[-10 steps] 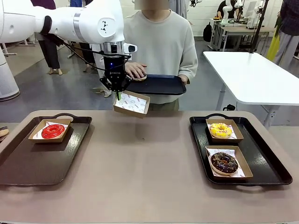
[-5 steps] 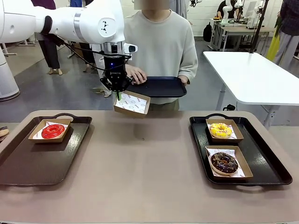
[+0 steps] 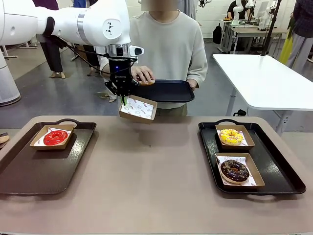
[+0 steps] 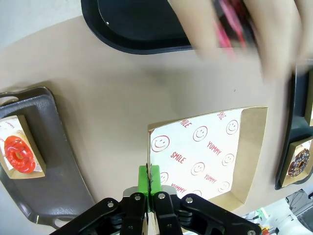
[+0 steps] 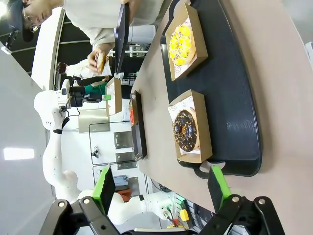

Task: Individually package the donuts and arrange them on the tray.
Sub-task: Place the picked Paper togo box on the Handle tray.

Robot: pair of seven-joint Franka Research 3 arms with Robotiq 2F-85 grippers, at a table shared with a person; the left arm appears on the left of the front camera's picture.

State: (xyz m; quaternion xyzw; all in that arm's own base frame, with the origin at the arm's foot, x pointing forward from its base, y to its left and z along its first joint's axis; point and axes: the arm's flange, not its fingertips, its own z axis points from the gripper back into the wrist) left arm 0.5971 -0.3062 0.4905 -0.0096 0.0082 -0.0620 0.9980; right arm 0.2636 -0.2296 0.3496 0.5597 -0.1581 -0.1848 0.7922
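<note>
My left gripper (image 3: 123,100) is shut on the rim of an empty cardboard box (image 3: 138,108) lined with printed paper and holds it above the table's far edge. The left wrist view shows the pads (image 4: 146,177) pinching the box wall (image 4: 205,152). Behind it a person holds a black tray (image 3: 166,90), and the hand (image 3: 143,75) grips a donut, which is blurred in the left wrist view (image 4: 234,22). The red donut (image 3: 55,137) lies boxed on the left tray. The yellow donut (image 3: 231,136) and chocolate donut (image 3: 234,170) lie boxed on the right tray. My right gripper (image 5: 161,188) is open.
The left tray (image 3: 29,171) has bare room in front of the red donut's box. The right tray (image 3: 279,166) holds two boxes with a free strip along its right side. A white table (image 3: 264,78) stands beyond at the far right.
The person's hand has lifted the donut off the held tray. My left gripper and the box have stayed in place.
</note>
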